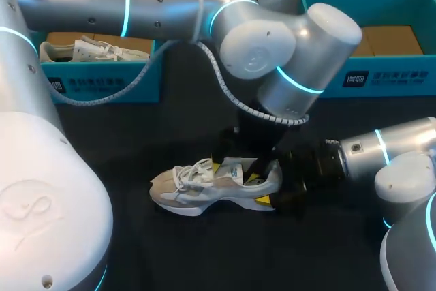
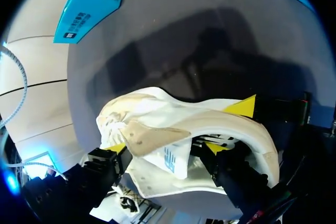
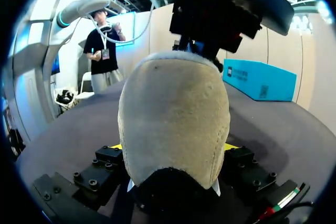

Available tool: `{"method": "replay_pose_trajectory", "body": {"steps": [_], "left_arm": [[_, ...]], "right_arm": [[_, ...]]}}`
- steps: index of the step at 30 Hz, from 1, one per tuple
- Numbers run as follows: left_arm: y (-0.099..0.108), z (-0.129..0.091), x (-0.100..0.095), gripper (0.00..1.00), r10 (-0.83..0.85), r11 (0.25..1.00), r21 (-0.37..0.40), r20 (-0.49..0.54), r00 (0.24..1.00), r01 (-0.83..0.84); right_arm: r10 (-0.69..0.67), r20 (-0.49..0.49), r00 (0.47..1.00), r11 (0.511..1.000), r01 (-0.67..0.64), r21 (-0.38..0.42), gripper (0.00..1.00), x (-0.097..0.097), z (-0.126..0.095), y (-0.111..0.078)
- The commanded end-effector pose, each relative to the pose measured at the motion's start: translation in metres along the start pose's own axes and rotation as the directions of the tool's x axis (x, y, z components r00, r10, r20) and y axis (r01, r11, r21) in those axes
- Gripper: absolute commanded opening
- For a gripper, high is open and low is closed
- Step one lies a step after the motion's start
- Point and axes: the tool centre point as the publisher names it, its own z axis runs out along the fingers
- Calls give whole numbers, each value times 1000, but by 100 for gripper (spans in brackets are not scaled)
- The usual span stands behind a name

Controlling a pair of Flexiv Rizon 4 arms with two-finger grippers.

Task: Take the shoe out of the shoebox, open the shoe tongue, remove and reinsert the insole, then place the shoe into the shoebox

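The shoe [image 1: 204, 187] lay upright on the table [image 1: 136, 250], the shoebox [image 1: 381, 76] well behind it. The right gripper [image 3: 174, 148] clamped its rounded suede heel [image 3: 173, 108], a hold that needed to be firm. The left gripper [image 2: 165, 148] sat at the soft, floppy tongue [image 2: 170, 158]. I couldn't tell its grip. The tongue wanted a gentle lift toeward.

Shoe [image 1: 197, 187] on the table [image 1: 102, 250], left gripper [image 1: 235, 173] above it, right gripper [image 3: 173, 149] clasping its heel from the right; left shoebox [image 1: 102, 76] and right shoebox [image 1: 381, 76] behind.
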Motion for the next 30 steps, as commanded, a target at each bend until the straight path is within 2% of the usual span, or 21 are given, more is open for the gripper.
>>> {"method": "replay_pose_trajectory", "body": {"steps": [1,7,10,12,22,30], "left_arm": [[5,4,0,84,-87,996,-3,16,996,87],[3,9,-5,73,-121,992,-16,56,991,122],[2,10,-10,63,-130,991,-18,62,990,131],[2,10,-14,50,-131,991,-20,56,990,133],[11,1,-32,47,-123,992,1,-5,992,123],[14,-3,-39,36,-127,992,17,-23,992,128]], "right_arm": [[1,1,1000,1000,-1,3,0,4,4,-4],[1,1,1000,1000,-1,3,0,4,4,-4],[1,1,1000,1000,-1,3,0,4,4,-4],[1,1,1000,1000,-1,3,0,4,4,-4],[1,1,1000,1000,-1,3,0,4,4,-4],[1,1,1000,1000,-1,3,0,4,4,-4]]}}
